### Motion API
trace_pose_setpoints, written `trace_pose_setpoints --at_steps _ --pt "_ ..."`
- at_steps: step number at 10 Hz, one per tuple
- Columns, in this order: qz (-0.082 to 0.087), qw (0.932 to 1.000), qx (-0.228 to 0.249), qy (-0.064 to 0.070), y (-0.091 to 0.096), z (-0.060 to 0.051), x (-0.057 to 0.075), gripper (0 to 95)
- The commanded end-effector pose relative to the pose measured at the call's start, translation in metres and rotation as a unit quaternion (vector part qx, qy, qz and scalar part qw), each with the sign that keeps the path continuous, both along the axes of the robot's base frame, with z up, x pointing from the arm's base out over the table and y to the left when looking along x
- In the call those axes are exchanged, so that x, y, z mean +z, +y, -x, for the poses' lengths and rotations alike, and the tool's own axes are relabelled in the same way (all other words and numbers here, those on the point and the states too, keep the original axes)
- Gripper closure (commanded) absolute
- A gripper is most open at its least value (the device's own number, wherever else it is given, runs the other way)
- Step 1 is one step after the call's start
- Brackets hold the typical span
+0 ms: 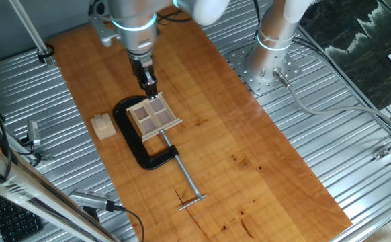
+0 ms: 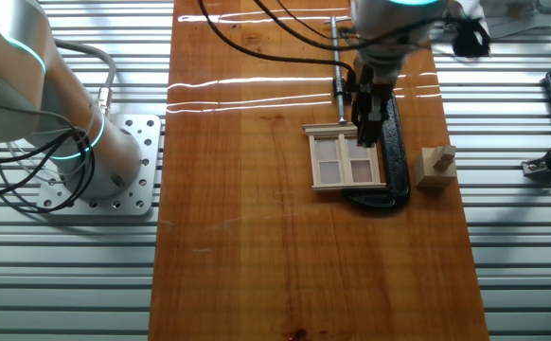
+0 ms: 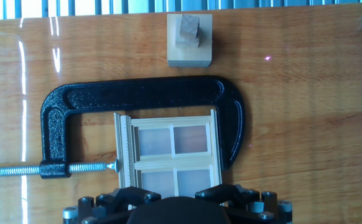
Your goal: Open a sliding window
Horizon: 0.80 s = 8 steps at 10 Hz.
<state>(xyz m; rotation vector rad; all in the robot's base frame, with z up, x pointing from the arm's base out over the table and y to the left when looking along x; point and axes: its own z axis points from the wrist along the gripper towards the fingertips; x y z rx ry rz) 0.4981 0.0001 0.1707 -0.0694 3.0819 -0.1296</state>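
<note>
Three things laid out on the wooden counter [image 1: 249, 161] in one fixed view: the sliding window [image 1: 154, 115] lying flat inside the mouth of a black C-clamp [image 1: 132, 138], and a small wooden block [image 1: 103, 126] just beside the clamp's curved back, apart from it. Hand [image 1: 150, 89] lowered at the window's far edge, fingertips close to the frame; contact and opening impossible to judge from here. In the other fixed view, same window [image 2: 347, 159] seen flat with its four panes, clamp [image 2: 394, 166] curving round one side, block [image 2: 435, 167] just beyond, hand [image 2: 366, 137] over the window's upper corner nearest the clamp, finger gap hidden by the wrist. In the hand view, window [image 3: 171, 154] centred low, pressed between the clamp screw's tip on the left and the clamp's [image 3: 137, 96] arm on the right, block [image 3: 190, 40] near the top edge; only the dark base of the hand at the bottom, so opening cannot be told.
</note>
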Motion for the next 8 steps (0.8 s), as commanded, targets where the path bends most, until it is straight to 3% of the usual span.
trace_pose_setpoints --at_steps 1,5,8 --pt "0.002 1.0 0.006 0.001 0.0 -0.0014 0.0013 95.0" --pt "-0.009 0.9997 -0.009 0.02 0.0003 -0.0015 0.0024 95.0" --pt "-0.014 0.9993 -0.027 0.022 0.0004 -0.0025 0.0026 95.0"
